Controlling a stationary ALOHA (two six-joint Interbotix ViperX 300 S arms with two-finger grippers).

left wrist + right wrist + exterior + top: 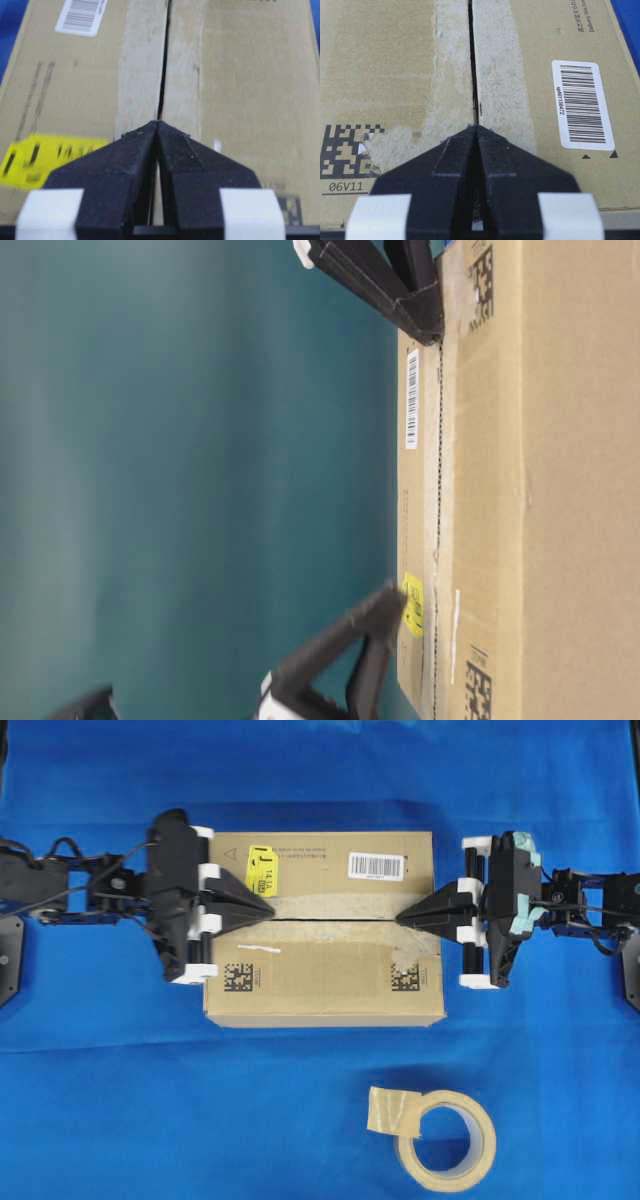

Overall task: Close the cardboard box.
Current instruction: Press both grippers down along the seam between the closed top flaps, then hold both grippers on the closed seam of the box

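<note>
- The cardboard box (325, 930) sits in the middle of the blue table (150, 1100), long side across the overhead view, between the two arms.
- Its two top flaps lie flat and meet at a narrow dark seam (164, 75) running along the middle of the top.
- Worn strips of old tape residue border the seam on both sides.
- Left gripper (268, 911): fingers pressed together to a point, tip resting on the seam near the box's left end, just beside the yellow sticker (262, 870).
- Right gripper (402, 918): fingers likewise together, tip on the seam near the right end.
- White barcode label (376, 866) lies on the far flap; black square codes (238, 978) mark the near flap.
- A roll of tape (445, 1140) lies on the table in front of the box, well apart from it.
</note>
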